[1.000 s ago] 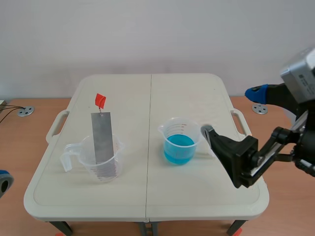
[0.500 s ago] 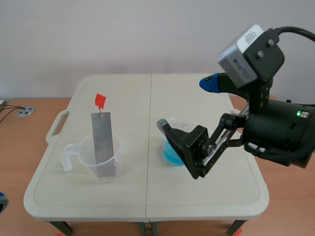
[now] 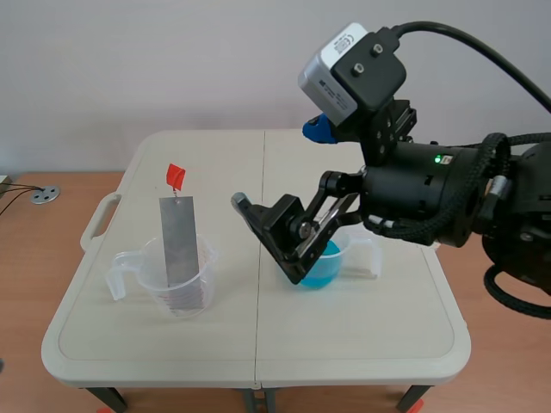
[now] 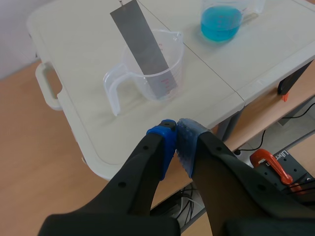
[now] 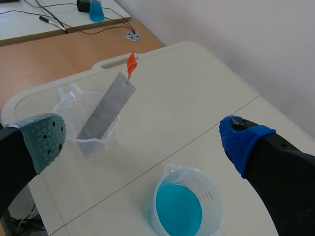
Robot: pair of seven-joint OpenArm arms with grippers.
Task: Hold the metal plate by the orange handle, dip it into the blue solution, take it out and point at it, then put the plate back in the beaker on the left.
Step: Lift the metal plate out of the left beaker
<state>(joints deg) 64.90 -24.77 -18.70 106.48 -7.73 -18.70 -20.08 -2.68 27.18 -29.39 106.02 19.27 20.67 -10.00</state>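
**Right gripper open over mid-table, plate sitting in the left beaker**

Your right gripper (image 3: 279, 167) is hanging wide open, holding nothing. Its arm is coming in from the right and reaching past the table's centre seam. In the scene view its lower finger is crossing in front of the blue solution beaker (image 3: 325, 265) and its upper finger is sitting high above the table (image 3: 362, 163). In the right wrist view the grey-green pad (image 5: 47, 140) and the blue pad (image 5: 241, 137) are standing well apart. There the blue solution beaker is lying below the gap between them, nearer the blue pad.

The metal plate (image 3: 179, 241) is standing tilted in the clear beaker (image 3: 172, 288) on the left. Its lower end is resting inside and its upper part is leaning out over the rim. The orange handle (image 3: 175, 177) is sticking up at the top of the plate, and nothing is touching it. The plate is lying ahead of the right gripper on the grey-green pad's side, well apart from both fingers.

Your left gripper (image 4: 176, 140) is sitting closed on nothing, its blue pads pressing together. It is hovering off the table's left edge, over the floor, with the clear beaker and plate ahead of it. It isn't showing in the scene view.

A red clamp (image 4: 268, 164) is sitting on a black board beside the table.
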